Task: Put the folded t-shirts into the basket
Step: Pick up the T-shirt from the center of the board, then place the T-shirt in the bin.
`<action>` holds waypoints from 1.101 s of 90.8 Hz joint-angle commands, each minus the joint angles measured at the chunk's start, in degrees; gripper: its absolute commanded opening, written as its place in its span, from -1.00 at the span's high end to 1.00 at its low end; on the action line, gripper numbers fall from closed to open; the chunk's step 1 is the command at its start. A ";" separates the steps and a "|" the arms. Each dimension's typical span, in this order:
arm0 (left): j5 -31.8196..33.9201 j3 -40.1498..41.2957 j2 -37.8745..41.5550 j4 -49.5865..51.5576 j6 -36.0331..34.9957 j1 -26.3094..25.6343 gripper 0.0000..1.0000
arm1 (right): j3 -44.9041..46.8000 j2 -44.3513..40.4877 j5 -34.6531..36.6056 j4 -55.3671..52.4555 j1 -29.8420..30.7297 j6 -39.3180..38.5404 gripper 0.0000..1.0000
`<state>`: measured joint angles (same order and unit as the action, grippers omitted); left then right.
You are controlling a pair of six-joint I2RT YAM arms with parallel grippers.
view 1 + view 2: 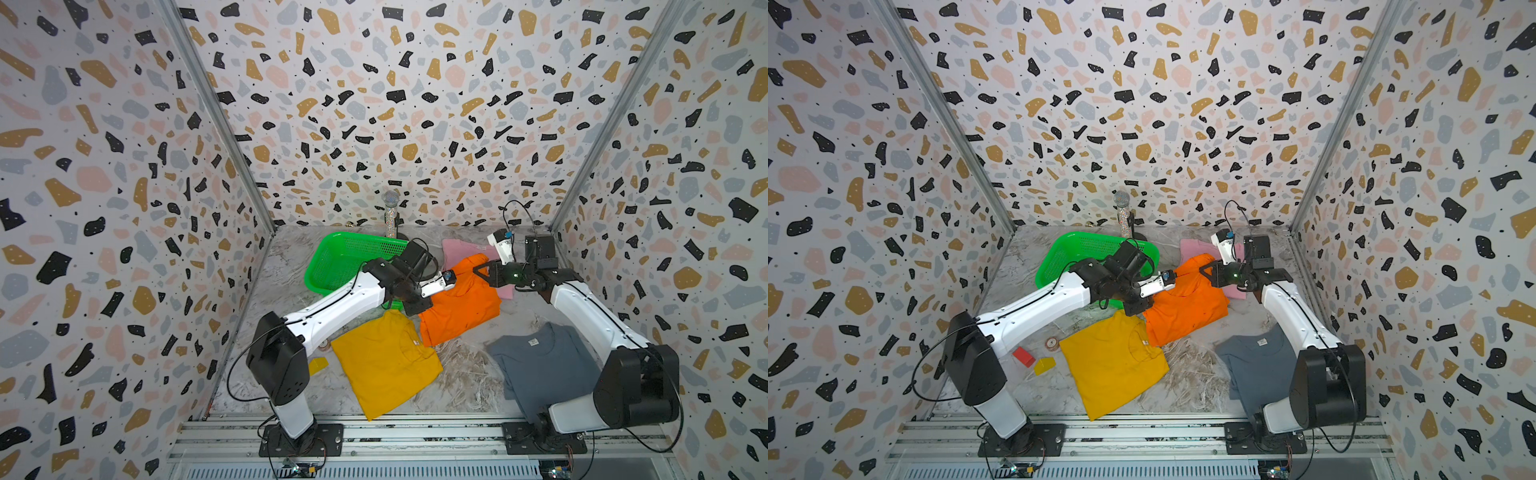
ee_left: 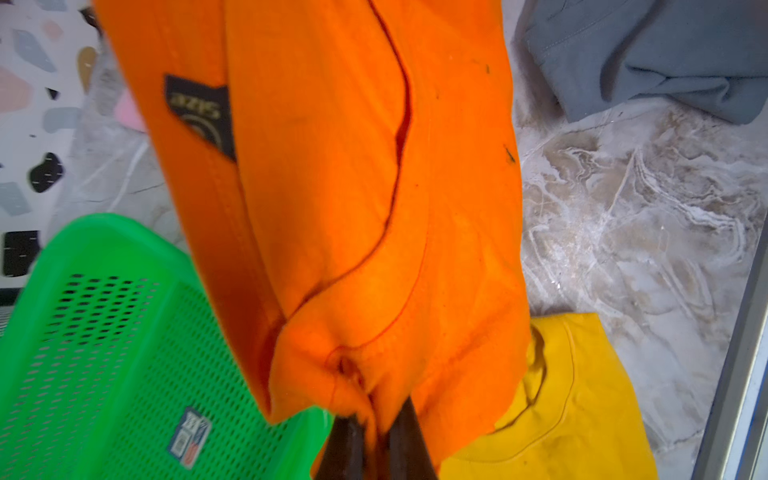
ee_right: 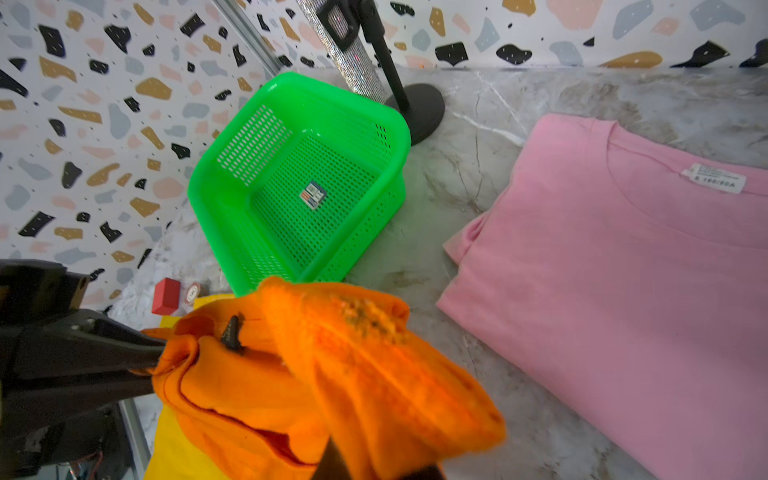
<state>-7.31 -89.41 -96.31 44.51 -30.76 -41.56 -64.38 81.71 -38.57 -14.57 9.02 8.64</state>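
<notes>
Left gripper (image 2: 374, 436) and right gripper (image 1: 477, 270) both clamped on the orange t-shirt (image 1: 461, 309), far edge raised, just beside the empty green basket (image 1: 337, 257). Lift in sync, keep the edge taut (fold sags otherwise), clear the rim, then lower flat; trailing edge may drag the mustard t-shirt (image 1: 384, 365).

So the orange shirt (image 1: 461, 307) sits mid-table. Its far edge is lifted and bunched up at two spots, and the rest slopes down to the table, with the near corner right up against the mustard yellow shirt (image 1: 382, 365). That one lies flat at the front, turned at an angle. The grey-blue shirt (image 1: 540, 365) is flat at the front right, collar tag showing. The pink shirt (image 3: 623, 291) lies flat at the back, partly behind the orange one. The green basket (image 1: 332, 241) stands at the back left, with a small sticker on its mesh floor.
</notes>
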 commanded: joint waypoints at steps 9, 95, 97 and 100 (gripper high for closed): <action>3.50 -5.42 6.67 11.64 -9.02 7.77 1.00 | -5.95 -1.13 4.29 3.41 7.20 10.01 1.00; 17.81 -24.11 -18.12 5.60 -20.48 34.35 1.00 | -48.71 41.54 21.21 -12.64 24.23 12.05 1.00; 18.31 -24.14 -19.00 4.89 -20.63 34.35 1.00 | -49.17 42.18 21.62 -12.84 24.17 11.67 1.00; 19.21 -23.98 -20.20 3.84 -20.79 34.35 1.00 | -49.58 43.14 22.18 -12.93 24.07 11.13 1.00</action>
<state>4.43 -111.44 -113.80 55.20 -50.61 -8.67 -110.83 123.79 -21.19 -21.85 34.54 23.70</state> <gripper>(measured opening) 0.082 0.096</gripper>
